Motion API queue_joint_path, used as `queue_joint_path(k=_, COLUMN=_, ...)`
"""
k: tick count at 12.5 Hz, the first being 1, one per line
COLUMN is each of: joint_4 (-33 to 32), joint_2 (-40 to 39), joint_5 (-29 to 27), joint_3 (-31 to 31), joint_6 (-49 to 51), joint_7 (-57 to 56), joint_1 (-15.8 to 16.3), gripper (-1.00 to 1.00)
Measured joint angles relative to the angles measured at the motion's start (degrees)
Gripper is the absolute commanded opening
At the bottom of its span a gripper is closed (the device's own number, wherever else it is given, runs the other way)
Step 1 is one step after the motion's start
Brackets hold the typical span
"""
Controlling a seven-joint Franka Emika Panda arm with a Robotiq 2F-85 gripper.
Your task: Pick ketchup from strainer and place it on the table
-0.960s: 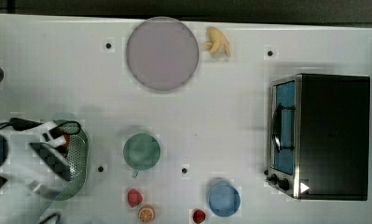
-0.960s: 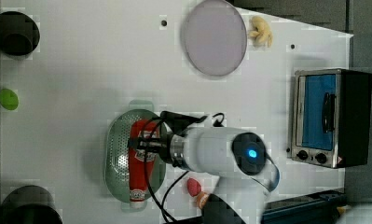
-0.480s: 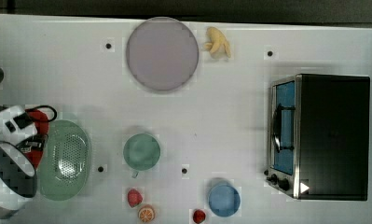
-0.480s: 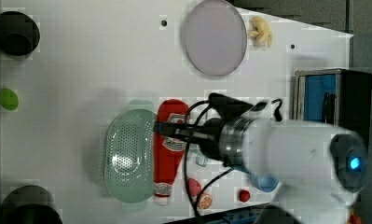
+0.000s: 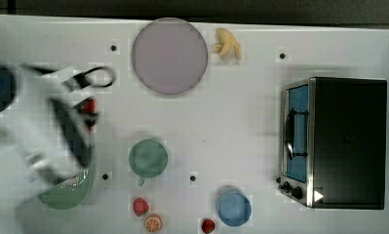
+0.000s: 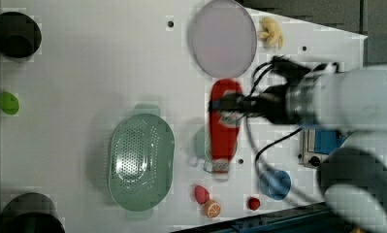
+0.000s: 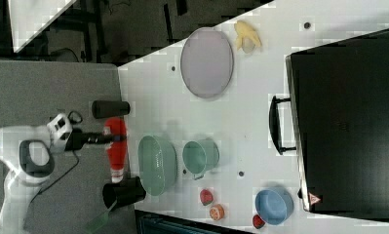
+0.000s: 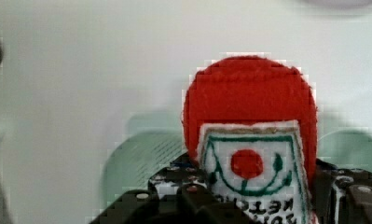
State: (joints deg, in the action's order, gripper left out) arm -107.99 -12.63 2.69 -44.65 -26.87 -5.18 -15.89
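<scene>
The white table [image 6: 84, 73] is carrying the pale green strainer [image 6: 140, 161], now sitting empty. The arm's gripper [image 6: 239, 103] is clamping the ketchup [image 6: 224, 121] across its labelled middle and holding it in the air, clear of the strainer, in the left view overlapping the green cup [image 5: 148, 158]. In the wrist view the ketchup [image 8: 249, 130] is looking like stitched felt, so it is probably handling light, soft and squashy; gripping it mid-body seems right, since the narrow white-capped end would likely flop
</scene>
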Motion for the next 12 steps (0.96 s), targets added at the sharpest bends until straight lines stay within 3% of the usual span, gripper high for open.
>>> queue_joint_path(k=8, joint_4=-0.1, joint_2=-2.1, joint_5=-0.5, joint_3=20.8, joint_6=-0.4, joint_7=-15.4, joint_1=-10.4, gripper=0.18)
queue_joint_path(k=12, joint_4=-8.4, joint_2=-3.4, joint_5=-0.5, joint_3=26.4, joint_6=-7.9, joint_7=-16.9, joint_1=-13.7, gripper=0.18)
